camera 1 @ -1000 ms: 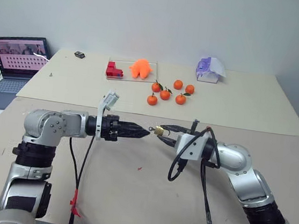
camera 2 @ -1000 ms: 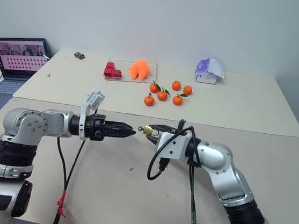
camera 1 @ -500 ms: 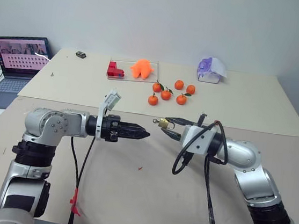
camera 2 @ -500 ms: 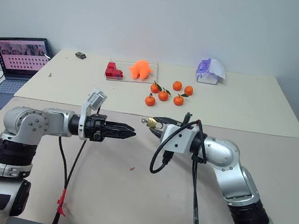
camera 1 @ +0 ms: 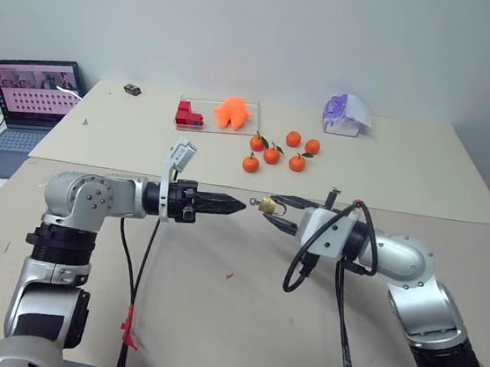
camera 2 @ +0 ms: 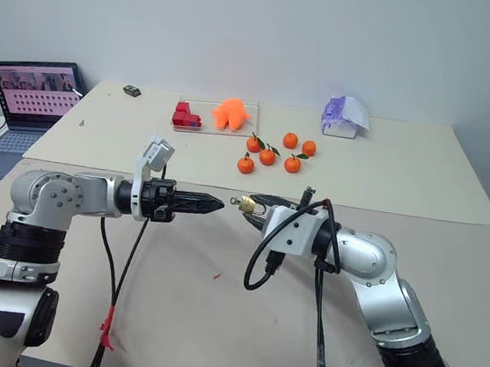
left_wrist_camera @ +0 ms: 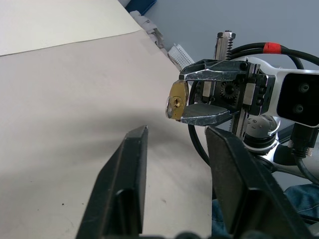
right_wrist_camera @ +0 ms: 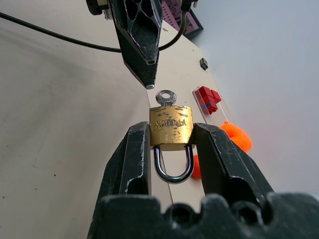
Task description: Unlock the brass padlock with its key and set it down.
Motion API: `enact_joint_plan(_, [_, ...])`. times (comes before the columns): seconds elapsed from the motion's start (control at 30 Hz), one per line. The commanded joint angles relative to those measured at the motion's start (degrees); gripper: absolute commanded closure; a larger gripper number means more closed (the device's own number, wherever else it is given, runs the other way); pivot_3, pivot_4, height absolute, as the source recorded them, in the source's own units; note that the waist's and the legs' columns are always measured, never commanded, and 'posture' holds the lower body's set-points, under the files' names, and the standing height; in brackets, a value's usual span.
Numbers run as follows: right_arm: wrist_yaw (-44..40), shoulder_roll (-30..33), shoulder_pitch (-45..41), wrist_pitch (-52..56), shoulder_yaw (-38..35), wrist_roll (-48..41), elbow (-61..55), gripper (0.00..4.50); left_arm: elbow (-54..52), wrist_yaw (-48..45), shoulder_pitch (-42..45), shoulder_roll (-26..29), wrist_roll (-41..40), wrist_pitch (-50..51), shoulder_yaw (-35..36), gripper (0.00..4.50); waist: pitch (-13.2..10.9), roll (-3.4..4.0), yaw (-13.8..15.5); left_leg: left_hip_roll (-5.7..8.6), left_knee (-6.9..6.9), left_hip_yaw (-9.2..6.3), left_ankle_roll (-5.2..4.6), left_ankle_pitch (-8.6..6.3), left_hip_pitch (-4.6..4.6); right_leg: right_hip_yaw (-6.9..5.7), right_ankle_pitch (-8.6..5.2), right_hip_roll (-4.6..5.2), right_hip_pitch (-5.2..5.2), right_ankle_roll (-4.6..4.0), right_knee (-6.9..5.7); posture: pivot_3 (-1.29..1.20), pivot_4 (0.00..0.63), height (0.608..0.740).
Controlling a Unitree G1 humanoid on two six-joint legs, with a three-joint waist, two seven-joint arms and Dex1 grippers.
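Gripped above the worktop [camera 1: 211, 321] in the clamped right tool [camera 1: 275, 212]: brass padlock [right_wrist_camera: 171, 130], key [right_wrist_camera: 165, 97] seated in it. Left tool [left_wrist_camera: 178, 130] narrowed from wide, still apart, just short of key; probably closing to turn it.

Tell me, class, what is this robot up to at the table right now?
The right gripper is clamped on the brass padlock, holding it above the table with the shackle pointing back toward the wrist. The key sits in the lock's keyhole, its round head sticking out toward the left gripper. The left gripper's fingers are parted and point at the key from a short gap away, not touching it. The shackle looks closed, so the lock appears not yet opened.
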State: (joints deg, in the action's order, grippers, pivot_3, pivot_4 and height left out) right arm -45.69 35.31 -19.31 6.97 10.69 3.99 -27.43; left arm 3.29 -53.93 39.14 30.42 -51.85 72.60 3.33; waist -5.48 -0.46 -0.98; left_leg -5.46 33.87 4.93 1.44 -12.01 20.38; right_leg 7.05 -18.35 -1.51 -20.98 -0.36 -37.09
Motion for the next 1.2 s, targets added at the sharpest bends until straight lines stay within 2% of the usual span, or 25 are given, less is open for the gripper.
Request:
enact_joint_plan(0.03, [0.41,-0.03,-0.33,1.11,-1.28,-1.35,-3.17,3.59,0.23,-0.48,2.13,-0.28,-0.52,-0.83,0.94,2.46,0.00,-0.01,-0.02,0.00,0.00,0.00,0.00,0.00,0.00,0.00,0.00,0.00,0.00,0.01,0.00,0.00,0.150,0.689])
enact_joint_plan(0.77, [0.39,0.01,-0.21,3.74,-1.17,-2.13,-5.35,3.59,2.00,-0.91,3.32,-1.10,0.25,-2.40,0.35,2.46,-0.03,-0.04,-0.05,0.01,-0.01,-0.01,0.00,0.00,0.01,0.00,-0.04,0.00,-0.01,0.08,0.01,0.00,0.150,0.689])
enact_joint_plan(0.87, [0.30,0.00,-0.65,4.25,-1.21,-2.28,-5.57,3.59,1.99,-1.00,3.23,-1.11,0.21,-2.36,0.28,3.22,-0.03,-0.04,-0.05,0.01,-0.01,-0.01,0.00,0.00,0.01,0.00,-0.05,0.00,-0.01,0.08,0.02,0.00,0.150,0.689])
enact_joint_plan(0.97, [0.26,-0.04,-1.08,4.97,-1.32,-2.49,-6.06,3.59,2.03,-0.99,3.20,-1.27,0.12,-2.23,0.27,4.41,-0.03,-0.05,-0.04,0.01,-0.01,-0.01,0.00,0.00,0.01,0.01,-0.05,0.00,-0.01,0.08,0.02,0.00,0.150,0.689])
enact_joint_plan(1.2, [0.43,0.03,-1.18,6.84,-1.32,-3.08,-7.69,3.59,2.06,-1.05,3.26,-1.71,0.38,-2.31,-0.02,4.47,-0.04,-0.05,-0.06,0.01,-0.02,-0.01,0.00,0.00,0.02,0.01,-0.05,0.00,-0.02,0.08,0.03,0.00,0.150,0.689])
